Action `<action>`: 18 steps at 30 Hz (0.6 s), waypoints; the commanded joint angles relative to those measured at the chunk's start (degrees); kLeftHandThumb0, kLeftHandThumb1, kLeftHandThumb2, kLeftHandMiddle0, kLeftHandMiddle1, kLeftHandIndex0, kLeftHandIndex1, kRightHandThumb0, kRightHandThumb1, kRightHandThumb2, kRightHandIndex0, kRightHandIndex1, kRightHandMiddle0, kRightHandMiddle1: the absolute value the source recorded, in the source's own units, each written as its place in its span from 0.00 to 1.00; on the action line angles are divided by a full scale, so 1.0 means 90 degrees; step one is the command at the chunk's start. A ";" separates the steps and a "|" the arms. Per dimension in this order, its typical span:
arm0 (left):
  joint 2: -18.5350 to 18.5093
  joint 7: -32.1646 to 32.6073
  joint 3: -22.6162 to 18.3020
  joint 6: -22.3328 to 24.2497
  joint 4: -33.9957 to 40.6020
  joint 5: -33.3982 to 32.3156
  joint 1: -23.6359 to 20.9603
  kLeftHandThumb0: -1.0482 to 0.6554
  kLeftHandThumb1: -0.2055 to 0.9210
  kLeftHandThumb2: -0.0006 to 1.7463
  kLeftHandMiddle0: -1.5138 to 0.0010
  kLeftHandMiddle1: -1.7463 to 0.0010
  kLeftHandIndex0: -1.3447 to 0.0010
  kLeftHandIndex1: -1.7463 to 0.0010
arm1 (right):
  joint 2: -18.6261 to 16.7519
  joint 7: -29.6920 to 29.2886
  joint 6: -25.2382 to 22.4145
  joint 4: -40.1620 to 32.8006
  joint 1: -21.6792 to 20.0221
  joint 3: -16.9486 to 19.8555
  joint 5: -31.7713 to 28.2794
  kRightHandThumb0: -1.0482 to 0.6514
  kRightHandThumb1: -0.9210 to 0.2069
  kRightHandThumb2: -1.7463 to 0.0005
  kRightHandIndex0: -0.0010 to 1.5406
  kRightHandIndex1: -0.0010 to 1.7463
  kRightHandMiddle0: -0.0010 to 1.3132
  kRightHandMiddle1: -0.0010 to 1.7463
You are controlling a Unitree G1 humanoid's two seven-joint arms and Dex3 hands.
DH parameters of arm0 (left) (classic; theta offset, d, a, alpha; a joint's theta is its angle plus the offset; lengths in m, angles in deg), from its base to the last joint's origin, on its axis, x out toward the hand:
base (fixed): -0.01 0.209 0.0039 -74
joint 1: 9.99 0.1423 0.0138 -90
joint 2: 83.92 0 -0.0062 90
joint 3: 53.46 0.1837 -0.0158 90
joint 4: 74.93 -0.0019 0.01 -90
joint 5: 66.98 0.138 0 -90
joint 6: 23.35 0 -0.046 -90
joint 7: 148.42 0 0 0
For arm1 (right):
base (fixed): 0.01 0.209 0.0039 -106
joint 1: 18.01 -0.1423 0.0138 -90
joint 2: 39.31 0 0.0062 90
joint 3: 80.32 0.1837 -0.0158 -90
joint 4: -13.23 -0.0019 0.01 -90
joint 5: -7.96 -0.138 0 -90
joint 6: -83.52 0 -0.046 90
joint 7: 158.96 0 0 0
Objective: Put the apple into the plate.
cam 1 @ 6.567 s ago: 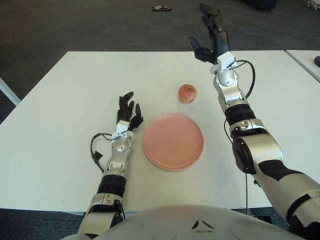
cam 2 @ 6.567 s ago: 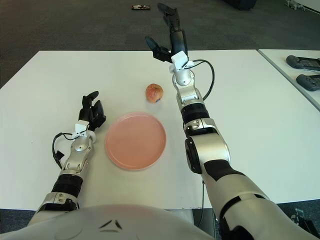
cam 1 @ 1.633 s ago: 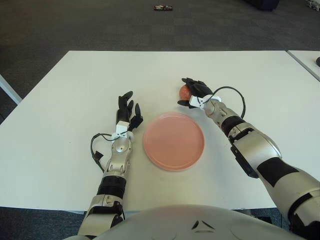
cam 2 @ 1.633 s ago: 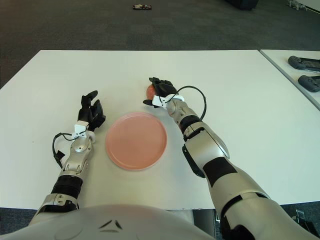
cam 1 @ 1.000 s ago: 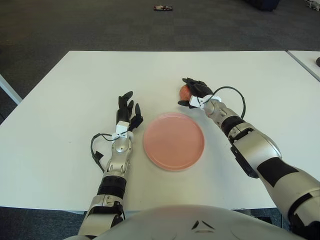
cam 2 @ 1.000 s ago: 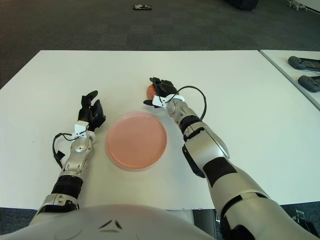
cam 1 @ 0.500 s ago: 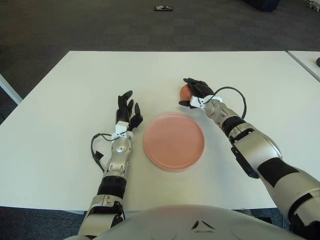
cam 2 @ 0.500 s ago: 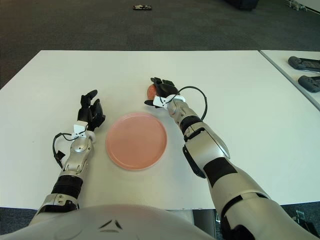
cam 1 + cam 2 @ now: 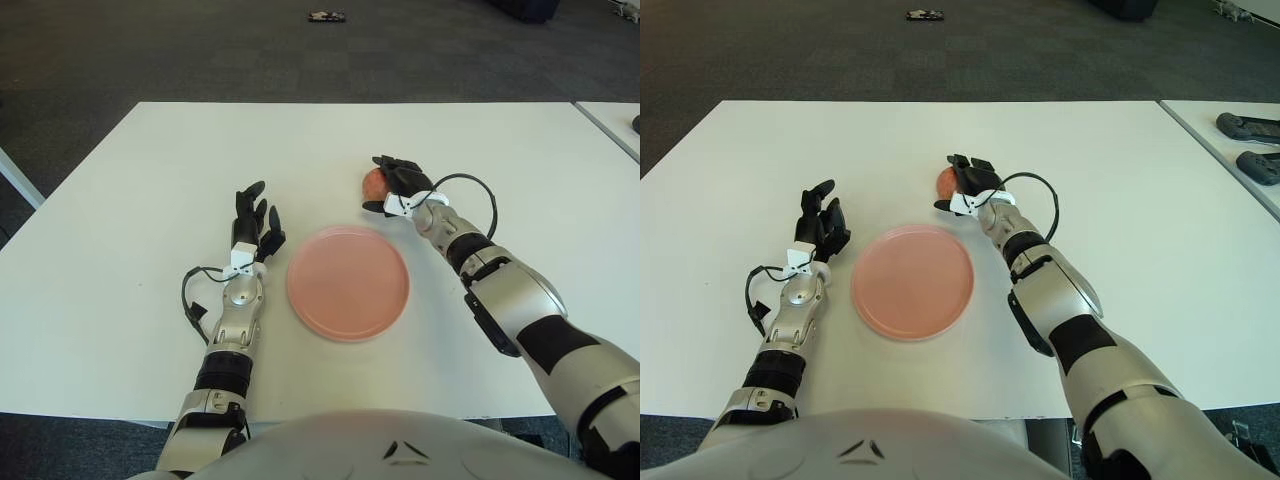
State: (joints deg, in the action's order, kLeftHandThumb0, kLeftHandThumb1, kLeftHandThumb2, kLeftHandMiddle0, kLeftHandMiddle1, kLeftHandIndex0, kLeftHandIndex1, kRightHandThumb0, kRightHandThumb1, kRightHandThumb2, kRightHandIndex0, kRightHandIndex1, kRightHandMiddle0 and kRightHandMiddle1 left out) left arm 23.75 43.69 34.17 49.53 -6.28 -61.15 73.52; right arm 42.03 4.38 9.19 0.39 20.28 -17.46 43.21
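Here the apple appears beyond the far right rim of the pink plate, apart from it, against the white counter. Only its left side shows, reddish with a paler patch; the rest is covered by the right hand, whose dark fingers extend over the top and right of the fruit while the thumb reaches in low in front. The hand is still open around the apple, and whether the fruit still touches the counter cannot be told. A black cable loops from the right wrist over the forearm.

The plate is round, shallow and bare, lying flat near the middle of the counter. Just to its left shows the left hand, its fingers loosely extended and pointing away from the robot, holding nothing. On the dark carpet beyond the counter's far edge lies a small object too small to identify.
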 commanded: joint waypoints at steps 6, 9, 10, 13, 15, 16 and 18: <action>-0.0004 0.0050 -0.0008 0.0003 0.0103 0.0027 -0.0010 0.18 1.00 0.45 0.73 1.00 1.00 0.50 | 0.0082 -0.0148 -0.0151 0.0153 0.0250 -0.0046 0.0112 0.17 0.00 0.75 0.19 0.15 0.00 0.35; 0.0016 0.0058 -0.0018 0.0030 0.0124 0.0005 -0.0004 0.18 1.00 0.44 0.72 1.00 1.00 0.50 | 0.0089 -0.0250 -0.0162 0.0155 0.0267 -0.0059 0.0129 0.17 0.00 0.76 0.18 0.23 0.00 0.38; 0.0020 0.0059 -0.0021 0.0034 0.0128 0.0002 -0.0003 0.18 1.00 0.44 0.72 1.00 1.00 0.50 | 0.0093 -0.0267 -0.0162 0.0155 0.0273 -0.0062 0.0131 0.17 0.00 0.76 0.18 0.25 0.00 0.39; 0.0034 0.0067 -0.0030 0.0043 0.0137 -0.0007 -0.0001 0.19 1.00 0.44 0.72 0.99 1.00 0.50 | 0.0107 -0.0317 -0.0160 0.0158 0.0293 -0.0068 0.0139 0.18 0.00 0.77 0.16 0.31 0.00 0.41; 0.0038 0.0072 -0.0035 0.0043 0.0136 -0.0008 -0.0002 0.19 1.00 0.44 0.72 0.99 1.00 0.50 | 0.0114 -0.0333 -0.0161 0.0159 0.0301 -0.0073 0.0141 0.18 0.00 0.77 0.16 0.35 0.00 0.43; 0.0039 0.0073 -0.0037 0.0042 0.0136 -0.0008 -0.0003 0.19 1.00 0.44 0.72 0.99 1.00 0.50 | 0.0116 -0.0339 -0.0162 0.0160 0.0303 -0.0075 0.0141 0.18 0.00 0.77 0.16 0.35 0.00 0.44; 0.0046 0.0077 -0.0041 0.0036 0.0127 -0.0007 -0.0011 0.19 1.00 0.43 0.72 0.99 1.00 0.50 | 0.0130 -0.0357 -0.0166 0.0162 0.0315 -0.0083 0.0147 0.19 0.00 0.77 0.16 0.37 0.00 0.45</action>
State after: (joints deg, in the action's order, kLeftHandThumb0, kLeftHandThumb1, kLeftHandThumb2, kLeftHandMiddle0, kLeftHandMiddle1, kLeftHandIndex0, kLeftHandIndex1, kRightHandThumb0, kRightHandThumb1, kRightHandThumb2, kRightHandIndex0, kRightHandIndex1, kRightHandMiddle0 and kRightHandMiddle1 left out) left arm 24.32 43.89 34.15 49.61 -5.42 -61.22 73.55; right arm 43.09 0.55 8.17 1.06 21.57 -17.69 43.43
